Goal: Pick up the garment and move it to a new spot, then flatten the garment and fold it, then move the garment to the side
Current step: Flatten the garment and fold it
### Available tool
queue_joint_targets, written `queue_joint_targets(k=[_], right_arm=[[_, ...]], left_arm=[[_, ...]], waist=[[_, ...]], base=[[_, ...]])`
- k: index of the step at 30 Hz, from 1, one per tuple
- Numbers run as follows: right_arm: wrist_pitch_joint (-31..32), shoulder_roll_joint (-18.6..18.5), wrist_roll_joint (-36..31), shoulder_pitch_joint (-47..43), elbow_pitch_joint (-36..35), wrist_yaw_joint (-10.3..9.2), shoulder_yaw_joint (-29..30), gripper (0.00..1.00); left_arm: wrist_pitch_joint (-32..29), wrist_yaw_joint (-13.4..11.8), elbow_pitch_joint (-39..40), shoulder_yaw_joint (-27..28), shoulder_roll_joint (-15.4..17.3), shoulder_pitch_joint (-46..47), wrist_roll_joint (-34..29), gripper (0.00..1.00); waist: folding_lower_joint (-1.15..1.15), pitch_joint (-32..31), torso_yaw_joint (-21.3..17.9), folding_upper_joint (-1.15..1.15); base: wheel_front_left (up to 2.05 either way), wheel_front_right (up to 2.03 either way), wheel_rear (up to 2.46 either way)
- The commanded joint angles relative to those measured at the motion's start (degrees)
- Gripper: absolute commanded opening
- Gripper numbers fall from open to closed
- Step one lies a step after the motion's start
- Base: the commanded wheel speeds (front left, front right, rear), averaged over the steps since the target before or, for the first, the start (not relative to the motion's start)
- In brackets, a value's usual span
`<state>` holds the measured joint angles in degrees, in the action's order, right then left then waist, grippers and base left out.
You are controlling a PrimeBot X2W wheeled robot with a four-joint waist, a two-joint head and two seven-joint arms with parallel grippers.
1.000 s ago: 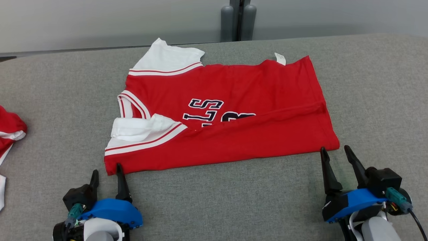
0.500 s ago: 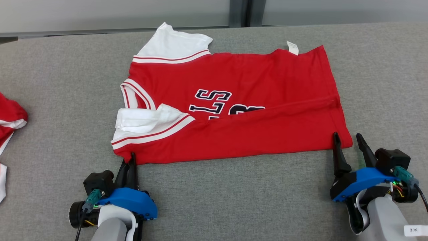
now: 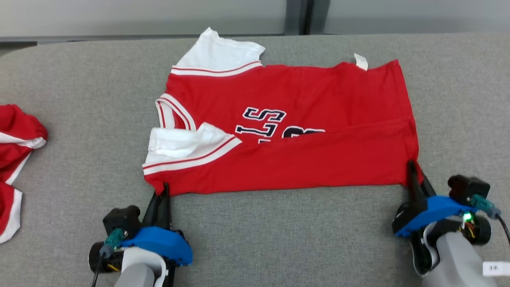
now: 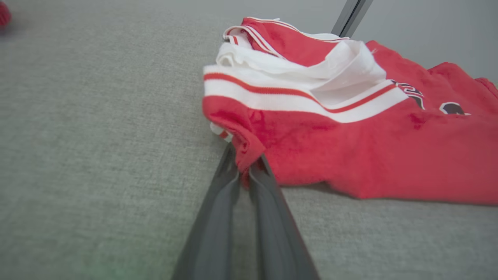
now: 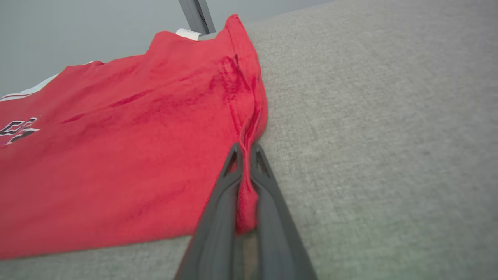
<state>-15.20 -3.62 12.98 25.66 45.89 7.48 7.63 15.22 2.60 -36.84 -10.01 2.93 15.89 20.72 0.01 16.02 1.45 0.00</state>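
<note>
The garment [image 3: 287, 131] is a red jersey with white sleeves and dark lettering, lying flat on the grey table with its near edge folded up over the print. My left gripper [image 3: 164, 188] is shut on the garment's near left corner [image 4: 245, 149], and the cloth bunches between its fingers [image 4: 218, 210]. My right gripper [image 3: 412, 165] is shut on the near right corner [image 5: 247, 194], with a pinched strip of red fabric showing between its fingers [image 5: 272, 217].
Another red and white garment [image 3: 16, 159] lies crumpled at the left edge of the table [image 3: 279, 239]. A dark post [image 3: 297, 16] stands behind the far edge. A white tag [image 3: 361, 61] sticks out at the jersey's far side.
Both grippers moved forward onto the garment's near corners and closed, the left first, then the right. The head camera shifted, so the whole scene slid slightly.
</note>
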Motion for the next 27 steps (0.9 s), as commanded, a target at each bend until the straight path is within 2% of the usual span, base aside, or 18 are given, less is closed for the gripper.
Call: queue_joint_targets(k=[1, 9, 15, 16, 17, 22, 27], right_arm=[[0.12, -0.09, 0.39, -2.75, -0.15, 0.02, -0.11, 0.00], [0.07, -0.90, 2.57, -13.10, -4.04, 0.00, 0.43, 0.00], [0.07, -1.39, 3.39, -19.30, -5.04, -0.01, -1.16, 0.00], [0.07, -1.51, 3.58, -19.63, -5.02, -0.01, -1.03, 0.34], [0.07, -1.64, 3.57, -19.75, -5.15, -0.01, -0.77, 1.00], [0.07, -2.77, 2.49, -16.60, -6.68, 0.01, -0.57, 1.00], [0.58, -6.37, 1.44, -9.82, -4.95, 0.01, -3.34, 1.00]], left_arm=[[-0.13, 0.13, 0.60, 0.73, -0.01, -1.69, -0.19, 0.00], [-0.07, 1.86, 3.59, 4.02, 0.07, -10.52, -2.96, 0.00], [-0.08, 2.83, 3.96, 2.87, 0.07, -17.32, -3.20, 0.00], [-0.08, 2.89, 4.01, 2.80, 0.07, -17.76, -2.69, 0.51], [-0.08, 3.02, 3.86, 2.54, 0.07, -18.14, -1.77, 1.00], [-0.08, 2.19, 6.44, 2.46, -0.01, -15.44, -2.35, 1.00], [-0.09, 2.56, 7.99, 1.52, 0.44, -9.78, -6.64, 1.00]], waist=[[-0.01, -1.41, -0.50, 0.00], [-0.01, -10.65, 0.44, 0.00], [-0.01, -13.62, 1.32, 0.00], [-0.01, -13.57, 1.49, 0.00], [-0.01, -13.45, 1.58, 0.00], [-0.01, -11.14, 1.78, 0.00], [-0.01, -7.16, 1.82, 0.00]], base=[[0.00, 0.00, 0.00], [0.00, 0.00, 0.00], [0.00, 0.00, 0.00], [0.00, 0.00, 0.00], [0.00, 0.00, 0.00], [0.00, 0.00, 0.00], [0.00, 0.00, 0.00]])
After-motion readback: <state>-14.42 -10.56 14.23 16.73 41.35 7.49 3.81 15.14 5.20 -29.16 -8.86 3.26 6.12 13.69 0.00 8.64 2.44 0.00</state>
